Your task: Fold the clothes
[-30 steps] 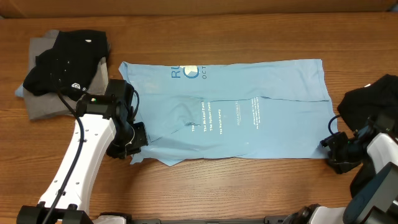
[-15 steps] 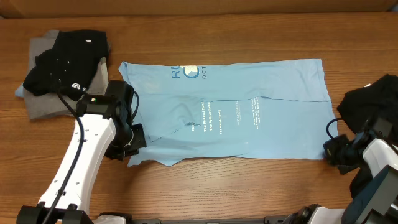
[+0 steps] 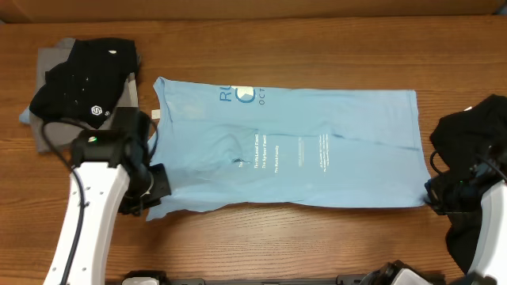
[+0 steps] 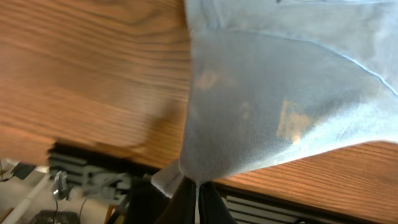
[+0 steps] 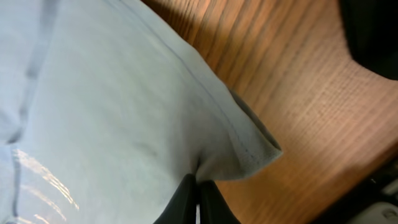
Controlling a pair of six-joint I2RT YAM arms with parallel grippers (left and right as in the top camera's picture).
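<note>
Both arms have drawn outward, stretching the blue shirt (image 3: 293,150) flatter. My jaws pinch its near corners, high over the wooden tabletop (image 3: 317,245).

Open wood on the table (image 3: 301,245) all along the near edge, below the blue shirt (image 3: 317,150), and a free strip along the far side too. Upper left is blocked by the clothes pile (image 3: 79,87). The black garment (image 3: 475,131) crowds the right gripper (image 3: 434,196), possibly touching the arm.
</note>
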